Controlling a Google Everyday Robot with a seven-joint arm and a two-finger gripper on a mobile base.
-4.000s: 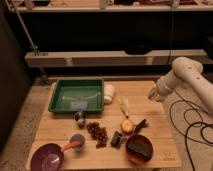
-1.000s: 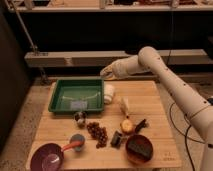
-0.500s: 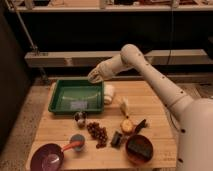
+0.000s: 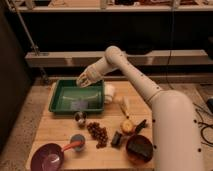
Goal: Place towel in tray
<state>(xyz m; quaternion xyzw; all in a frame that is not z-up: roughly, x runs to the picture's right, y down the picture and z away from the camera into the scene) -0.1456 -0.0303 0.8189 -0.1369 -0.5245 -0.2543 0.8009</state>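
Note:
The green tray [image 4: 59, 98] lies at the back left of the wooden table, with a pale patch [image 4: 80, 104] on its floor. A small grey-blue cup [image 4: 77, 142] rests near the front left, beside the purple bowl [image 4: 47, 158] and far from the tray. My gripper [image 4: 84, 81] hangs shut over the tray's far rim, at the end of the white arm that reaches in from the right. I see nothing held between its fingers.
A white roll [image 4: 109, 93] stands just right of the tray. A metal cup [image 4: 80, 118], a brown cluster [image 4: 98, 133], an orange fruit [image 4: 127, 126], a dark block [image 4: 116, 139] and a brown bowl [image 4: 140, 149] fill the table's front half. A shelf rail runs behind.
The arm has swung from the table's right side leftward, and the gripper has come over the tray's far rim. The cup and other objects have not moved.

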